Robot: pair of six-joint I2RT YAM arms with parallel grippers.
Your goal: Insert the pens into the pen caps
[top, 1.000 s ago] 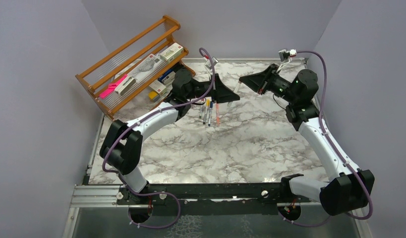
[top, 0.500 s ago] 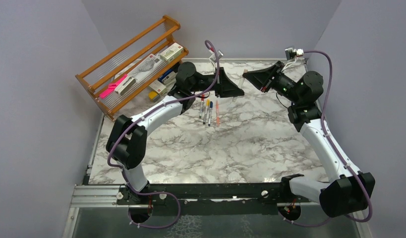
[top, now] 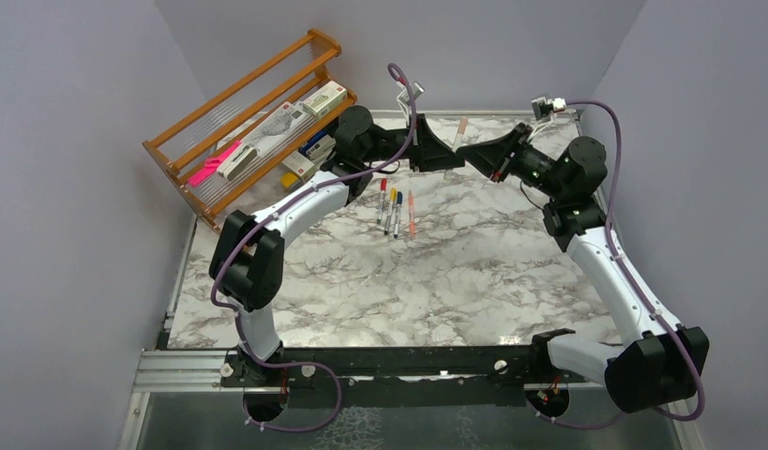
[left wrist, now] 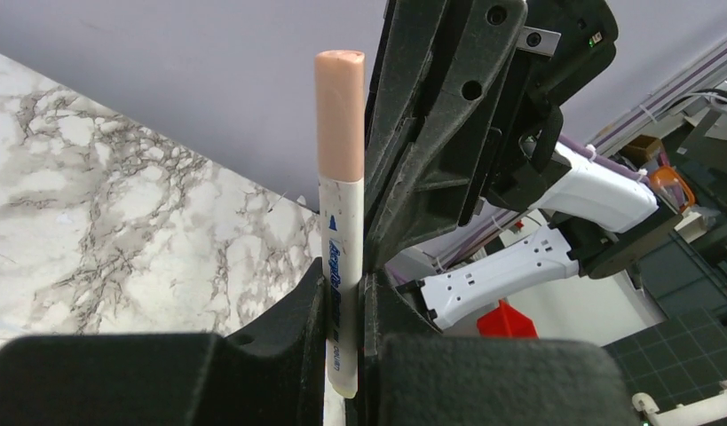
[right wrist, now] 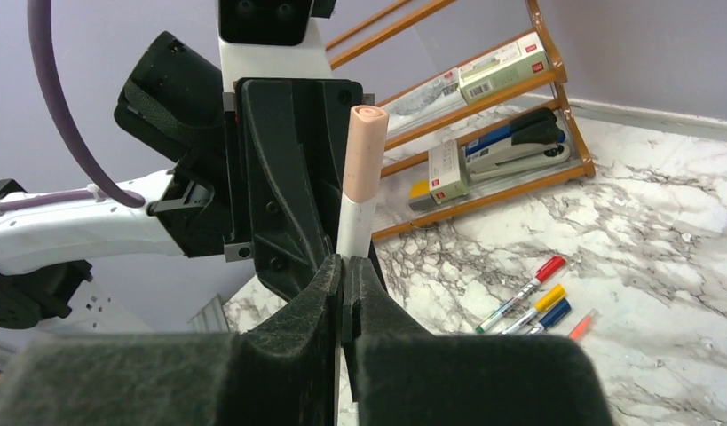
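Observation:
My left gripper (top: 447,156) is shut on a white-barrelled pen (left wrist: 342,266) that wears a pale pink cap (left wrist: 339,115). The pen stands up above the back of the table (top: 461,127). My right gripper (top: 467,150) meets the left one tip to tip. Its jaws are pressed together, and the same pen (right wrist: 357,213) and pink cap (right wrist: 363,151) rise just beyond its fingertips (right wrist: 328,271). Several more pens lie side by side on the marble: red-capped (top: 382,197), yellow-capped (top: 391,206), blue-capped (top: 398,214) and an all salmon-orange one (top: 410,214). They also show in the right wrist view (right wrist: 519,293).
A wooden rack (top: 253,122) stands at the back left with boxes, a stapler (right wrist: 519,146) and a bright pink bar (top: 214,164). Grey walls close in the back and both sides. The arm bases sit on a black rail (top: 408,361) at the near edge.
The left gripper has moved towards the back wall and closed in on the right one until their tips meet. The pink-capped pen now stands between them.

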